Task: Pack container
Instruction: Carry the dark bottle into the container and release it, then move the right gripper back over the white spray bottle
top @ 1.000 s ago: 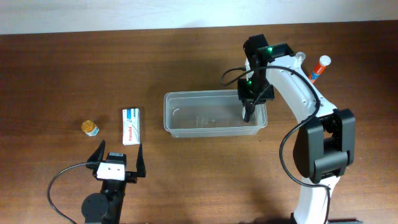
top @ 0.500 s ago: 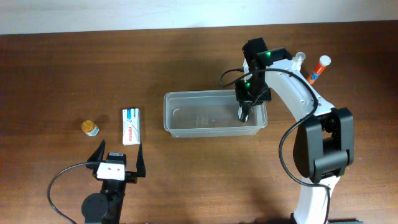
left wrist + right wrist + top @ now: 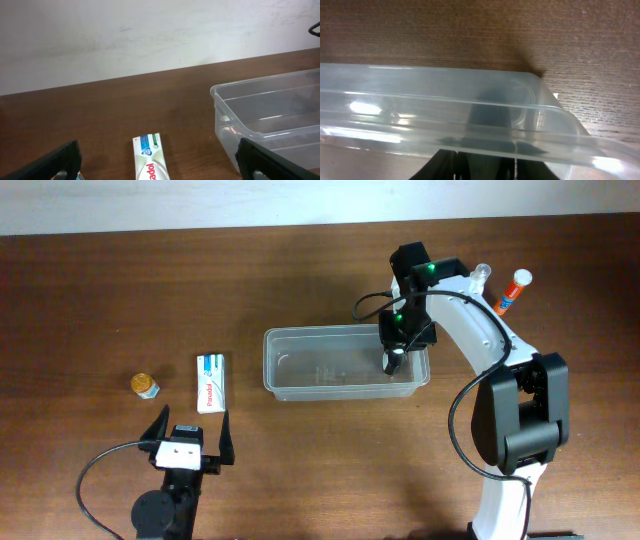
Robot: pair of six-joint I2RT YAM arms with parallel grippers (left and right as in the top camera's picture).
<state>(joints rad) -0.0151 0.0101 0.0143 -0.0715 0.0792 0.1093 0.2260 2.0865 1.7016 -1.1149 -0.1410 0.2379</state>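
The clear plastic container (image 3: 345, 332) lies at the table's middle, with a small item inside. My right gripper (image 3: 393, 363) points down at its right end, its fingers opening around the small item. In the right wrist view the container's rim (image 3: 420, 100) crosses just above my right gripper (image 3: 492, 165), and a dark fingertip shows through the plastic. My left gripper (image 3: 190, 430) is open and empty near the front edge. In the left wrist view my left gripper (image 3: 155, 170) frames a medicine box (image 3: 149, 160), with the container (image 3: 260, 115) to the right.
A white and blue medicine box (image 3: 209, 383) lies left of the container. A small yellow-capped jar (image 3: 145, 385) sits further left. A white-capped orange tube (image 3: 512, 290) and a clear vial (image 3: 481, 275) lie at the back right, behind the right arm.
My right gripper has lowered slightly and begun to open at the container's right end. The container and the left arm have not moved.
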